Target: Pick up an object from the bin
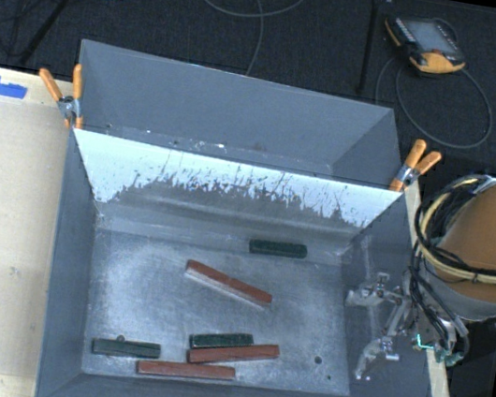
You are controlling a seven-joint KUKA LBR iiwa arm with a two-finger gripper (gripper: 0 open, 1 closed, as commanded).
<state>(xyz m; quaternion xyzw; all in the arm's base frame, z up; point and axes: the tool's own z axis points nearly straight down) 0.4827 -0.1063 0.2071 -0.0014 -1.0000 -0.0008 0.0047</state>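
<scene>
I can read no lettering, label, brand or number on the bin (233, 124) or the bars (228, 284) inside.

Gripper (375, 329) is hanging by the bin's (242, 125) right wall
Brown-red sticks (228, 283) and dark green sticks (277, 247) are lying scattered on the floor.

Wrist: rounded orange-tan cover (493, 236), smooth and dome-like. Bundled black cables (425, 248) loop around its near side. The gripper (369, 330) is bare silver metal with angular brackets. Small teal spot (419, 342) among the lower cables.
</scene>
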